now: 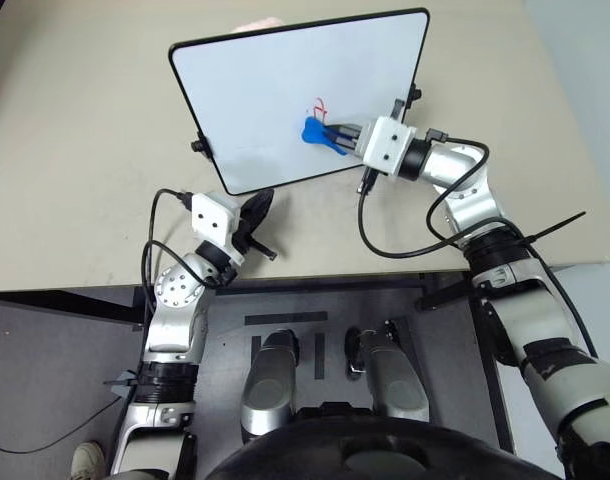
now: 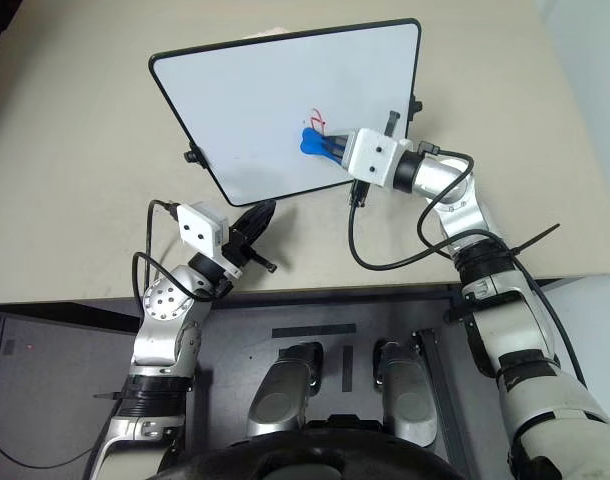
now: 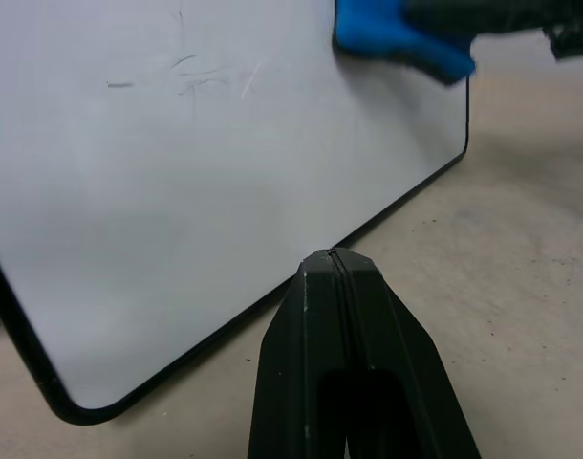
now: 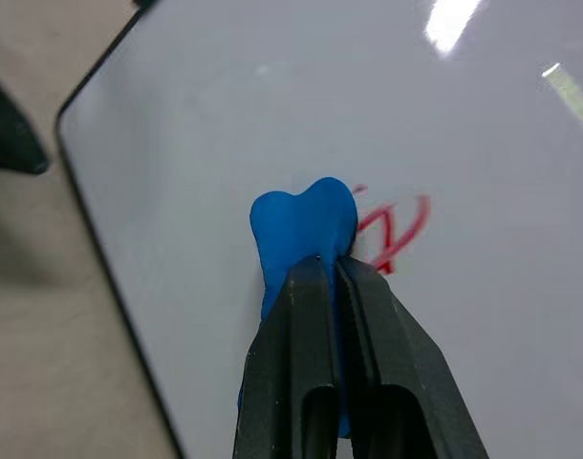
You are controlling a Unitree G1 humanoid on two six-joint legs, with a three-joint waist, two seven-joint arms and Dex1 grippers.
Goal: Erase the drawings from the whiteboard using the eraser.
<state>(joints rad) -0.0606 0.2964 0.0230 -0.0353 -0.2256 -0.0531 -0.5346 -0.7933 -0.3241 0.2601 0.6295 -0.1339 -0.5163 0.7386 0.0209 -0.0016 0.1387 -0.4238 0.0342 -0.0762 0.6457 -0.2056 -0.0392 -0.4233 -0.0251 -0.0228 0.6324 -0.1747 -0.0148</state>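
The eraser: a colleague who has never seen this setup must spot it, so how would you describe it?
Find the large whiteboard lying on the beige table. Near its middle the right gripper reaches in, shut on the eraser. It is the small bright blue piece with a rounded end, beside the red drawings, unlike the black fingers.

Even, bright light falls from overhead; shadows on the table (image 1: pixel 75 130) are soft and short; the whiteboard (image 1: pixel 255 90) shows a pale bluish sheen in the head views; in the right wrist view two glare patches sit toward one o'clock on the board; in the left wrist view the eraser (image 3: pixel 397 38) at one o'clock is blurred, the near fingers (image 3: pixel 354 363) sharper.
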